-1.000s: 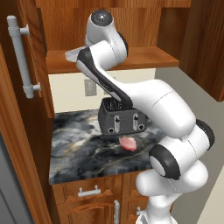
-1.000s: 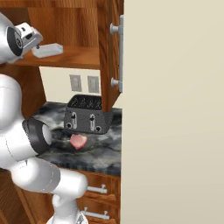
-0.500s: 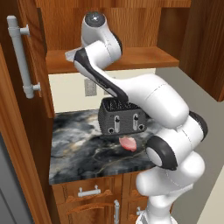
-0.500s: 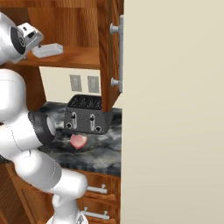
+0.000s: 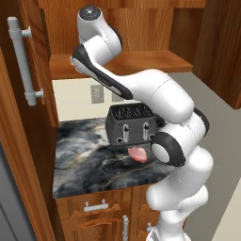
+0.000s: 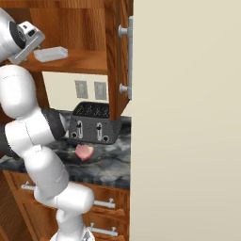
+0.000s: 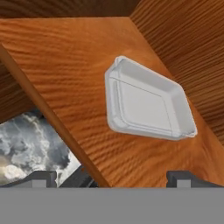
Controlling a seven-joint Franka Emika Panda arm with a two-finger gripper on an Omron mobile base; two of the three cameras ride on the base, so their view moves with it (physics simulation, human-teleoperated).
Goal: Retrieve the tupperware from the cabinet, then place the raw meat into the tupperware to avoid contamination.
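Your gripper (image 7: 112, 177) is spread wide, holding nothing — tupperware (image 7: 146, 101) sits just ahead on the cabinet (image 7: 61, 74) shelf, bare wood all around, walls close.

**Counter and its surroundings**

A dark grey toaster (image 5: 131, 124) stands at the back of the black marbled countertop (image 5: 84, 160), against a cream wall bearing two grey outlet plates (image 6: 91, 90). Below the counter are wooden drawers (image 6: 106, 212) with short metal handles. The toaster's front seems to have two levers, though detail is coarse.
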